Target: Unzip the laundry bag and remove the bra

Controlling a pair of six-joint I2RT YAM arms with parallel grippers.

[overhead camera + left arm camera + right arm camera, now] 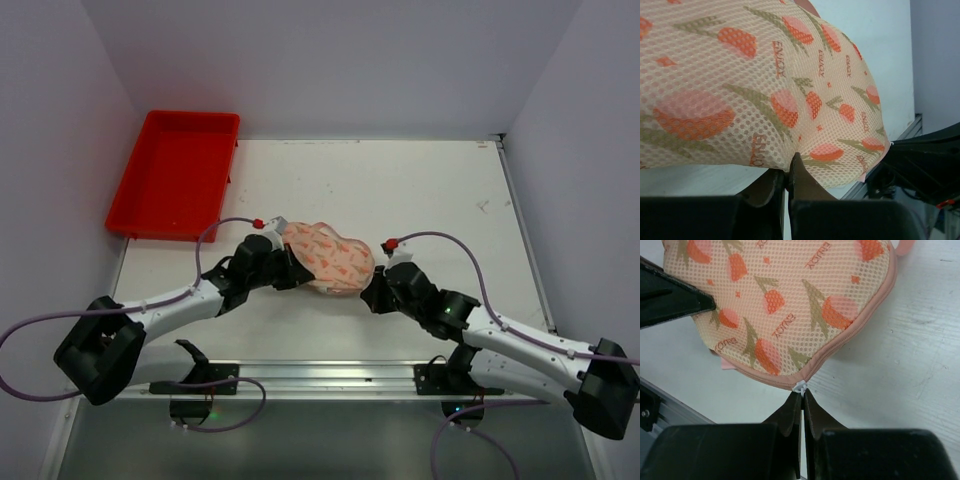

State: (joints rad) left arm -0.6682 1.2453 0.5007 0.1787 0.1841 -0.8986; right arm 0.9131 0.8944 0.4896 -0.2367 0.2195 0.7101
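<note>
white table (420, 190): laundry bag (328, 256), zip pull (800, 386) pinched by right pincer (802, 399) (left pincer (789, 172) clamps its edge).

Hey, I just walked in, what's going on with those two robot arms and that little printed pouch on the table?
Both arms are working on the laundry bag in the middle of the table. The left gripper is pinched on one edge, apparently to steady it. The right gripper is closed on the white zipper pull at the opposite end. The zip seam in view looks shut, and nothing has been taken out. The red tray sits apart at the far left corner.
</note>
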